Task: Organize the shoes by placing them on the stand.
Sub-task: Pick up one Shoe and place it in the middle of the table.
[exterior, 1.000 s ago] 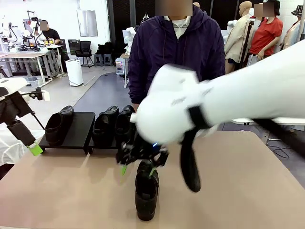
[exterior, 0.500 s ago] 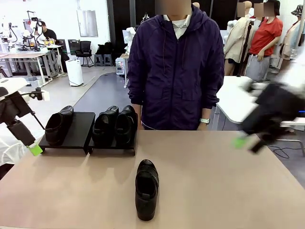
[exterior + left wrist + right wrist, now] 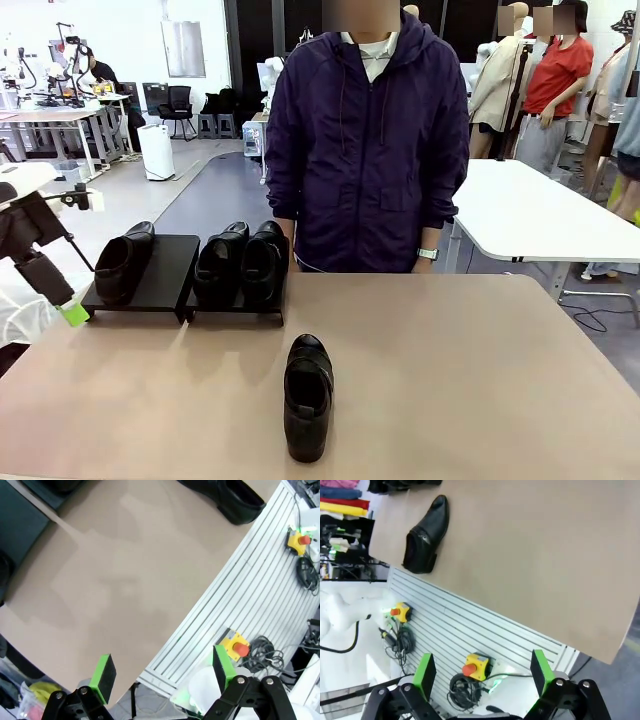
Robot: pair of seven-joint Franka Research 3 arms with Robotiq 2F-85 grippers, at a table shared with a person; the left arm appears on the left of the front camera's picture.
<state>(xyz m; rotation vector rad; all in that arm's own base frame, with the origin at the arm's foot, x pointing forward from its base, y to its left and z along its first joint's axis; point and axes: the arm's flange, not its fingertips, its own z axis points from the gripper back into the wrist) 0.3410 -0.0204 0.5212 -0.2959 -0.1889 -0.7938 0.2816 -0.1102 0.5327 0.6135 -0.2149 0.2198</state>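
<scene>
Loose shoe point(image 3: 308, 397): lower centre, off stand point(image 3: 160, 272).
Left gripper point(image 3: 162, 676), right gripper point(image 3: 481, 674): jaws apart, empty.
Risk: glossy leather slipping from pads.

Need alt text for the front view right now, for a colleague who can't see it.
One black loafer lies alone mid-table, toe away from the camera; three more sit on the low black stand at far left. A person in a purple hoodie stands behind the table, and the left end effector hangs open at the left edge.

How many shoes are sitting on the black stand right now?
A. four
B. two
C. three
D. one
C: the stand holds one shoe on its left panel and a pair on its right, while the fourth shoe sits on the table.
</scene>
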